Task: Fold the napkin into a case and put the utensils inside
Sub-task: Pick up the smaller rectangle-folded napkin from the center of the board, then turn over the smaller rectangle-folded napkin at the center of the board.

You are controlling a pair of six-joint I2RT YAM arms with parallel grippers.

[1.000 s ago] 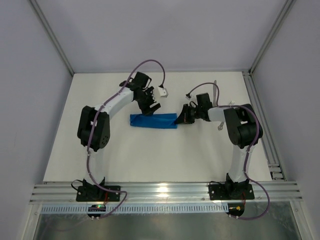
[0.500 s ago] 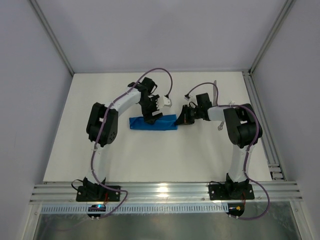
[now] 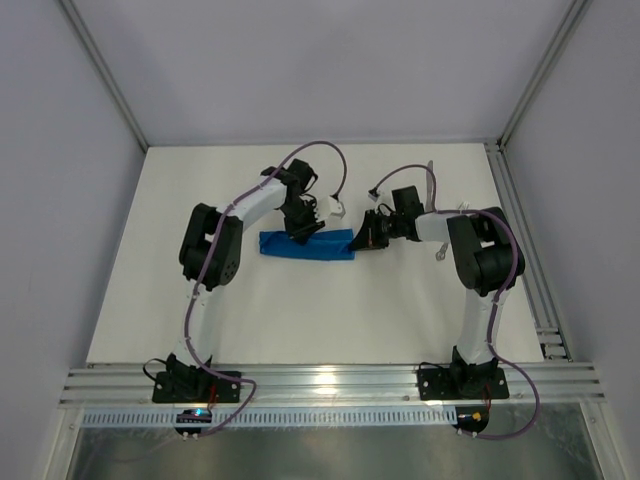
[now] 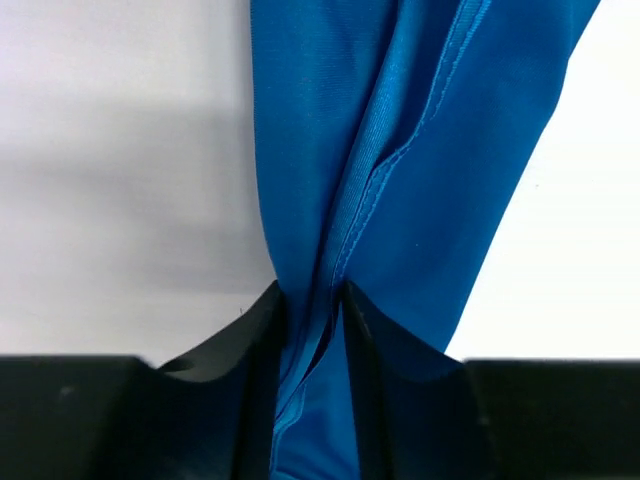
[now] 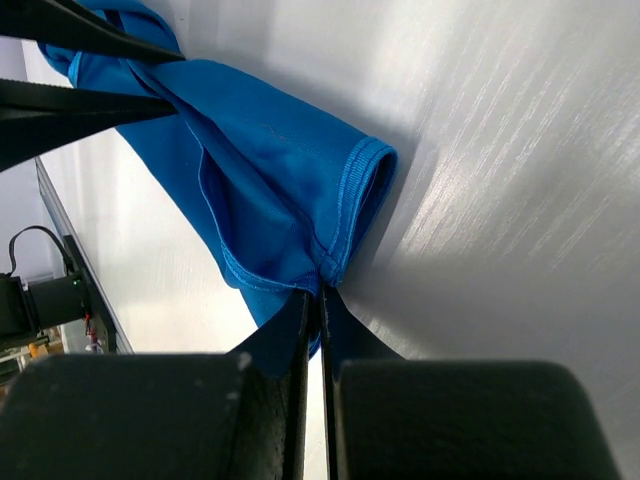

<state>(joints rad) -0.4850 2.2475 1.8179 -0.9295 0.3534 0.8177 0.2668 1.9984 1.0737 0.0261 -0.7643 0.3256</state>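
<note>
While I am watching from the overhead camera, the napkin (image 3: 322, 246) is lying as a narrow blue strip across the middle of the bench (image 3: 200, 300), running left to right between the two arms. The left fingers (image 3: 303, 232) are coming down on its far edge, a little left of the strip's middle. The right fingers (image 3: 362, 238) are touching its right end. From up here I am not making out how either pair is set.

Through the left wrist camera, I am seeing the left fingers (image 4: 272, 325) closing around a raised ridge of the napkin (image 4: 420, 150). A stitched hem is running up from the fingertips. The cloth is spreading away from the tips over the pale bench (image 4: 120, 200), which is showing on both sides.

Through the right wrist camera, the right fingers (image 5: 298, 325) are pressing together on a thin bit of the napkin (image 5: 270, 170) at its hemmed edge, where the folded end is curling over. The layers are gaping slightly there along the hem. The cloth is stretching away to the upper left, where the dark left fingers (image 5: 70, 112) are closing on it. The bench (image 5: 480, 150) is gleaming beside it.
</note>
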